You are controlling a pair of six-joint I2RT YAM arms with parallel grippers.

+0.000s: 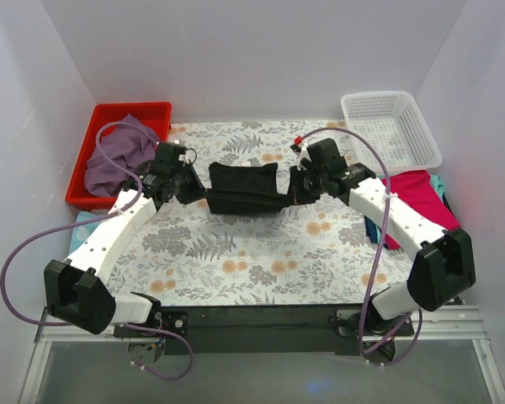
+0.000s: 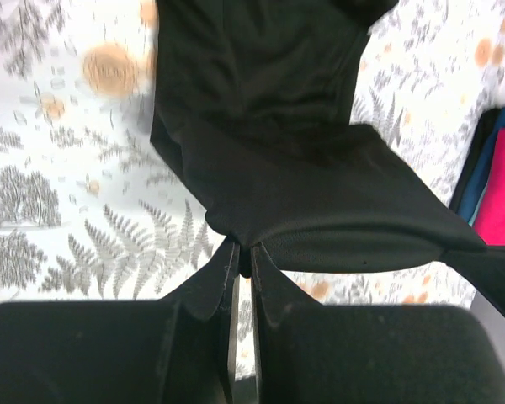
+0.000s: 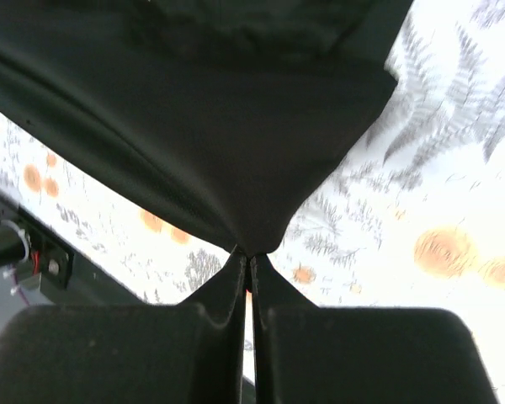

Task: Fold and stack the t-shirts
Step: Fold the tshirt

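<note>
I see the black t-shirt (image 1: pixel 242 189) bunched into a wide band over the middle of the floral table (image 1: pixel 261 261), somewhat toward its far side, and pulled out between my two arms. The left gripper (image 1: pixel 204 200) has its fingers pinched together on the shirt's left end; in the left wrist view the cloth fans away from that pinch, with the fern print showing beneath it. The right gripper (image 1: pixel 289 195) is clamped the same way on the shirt's right end, and its own camera shows the fabric drawn to a point between the closed tips. I cannot tell whether the cloth between the two pinches touches the table. At the table's far-left corner a red bin (image 1: pixel 130 108) holds a crumpled dusty purple t-shirt (image 1: pixel 118 156). At the far-right corner stands a white basket (image 1: pixel 374 96). Along the right edge lies a magenta-pink t-shirt (image 1: pixel 421 198), with a teal one (image 1: pixel 440 183) and a dark blue one (image 1: pixel 374 229) peeking out beside it.
</note>
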